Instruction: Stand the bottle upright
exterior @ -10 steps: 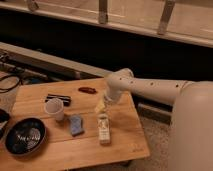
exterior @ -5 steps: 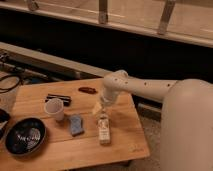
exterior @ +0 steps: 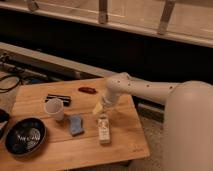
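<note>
The pale cream bottle [exterior: 103,129] with a white cap lies flat on the wooden table [exterior: 45,147], its length running toward the front edge. My gripper [exterior: 102,107] hangs from the white arm just above the bottle's far end, close to it. The arm reaches in from the right over the table's back right part.
A white paper cup [exterior: 54,108] stands left of the bottle, with a blue sponge [exterior: 76,125] between them. A dark bowl [exterior: 24,135] sits at the front left. A black flat object [exterior: 58,98] and a small red-brown item [exterior: 88,90] lie toward the back.
The arm has lowered, bringing the gripper down closer to the bottle's far end. The bottle has not moved.
</note>
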You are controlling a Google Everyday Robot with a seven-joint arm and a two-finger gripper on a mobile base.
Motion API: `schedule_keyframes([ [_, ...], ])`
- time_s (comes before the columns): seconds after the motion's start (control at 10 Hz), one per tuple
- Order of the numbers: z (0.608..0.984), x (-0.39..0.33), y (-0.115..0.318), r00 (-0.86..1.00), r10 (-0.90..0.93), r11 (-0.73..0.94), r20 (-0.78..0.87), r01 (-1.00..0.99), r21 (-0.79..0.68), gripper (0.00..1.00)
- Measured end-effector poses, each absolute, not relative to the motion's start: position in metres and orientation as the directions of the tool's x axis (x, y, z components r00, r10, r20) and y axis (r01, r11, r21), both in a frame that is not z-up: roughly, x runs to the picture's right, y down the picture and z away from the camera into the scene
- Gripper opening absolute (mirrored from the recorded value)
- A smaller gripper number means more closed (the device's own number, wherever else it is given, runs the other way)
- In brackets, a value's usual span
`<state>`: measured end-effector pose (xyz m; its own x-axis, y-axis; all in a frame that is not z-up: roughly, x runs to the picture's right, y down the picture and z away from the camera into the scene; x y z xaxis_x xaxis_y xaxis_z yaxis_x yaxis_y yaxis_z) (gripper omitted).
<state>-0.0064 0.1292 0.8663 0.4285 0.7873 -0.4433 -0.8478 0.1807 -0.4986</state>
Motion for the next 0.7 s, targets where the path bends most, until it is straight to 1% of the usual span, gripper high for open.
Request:
schedule_keyframes([
  [0.7, 0.876, -0.006, 0.144, 0.388, 0.785, 0.130, -0.482, -0.865, -0.485, 0.80],
])
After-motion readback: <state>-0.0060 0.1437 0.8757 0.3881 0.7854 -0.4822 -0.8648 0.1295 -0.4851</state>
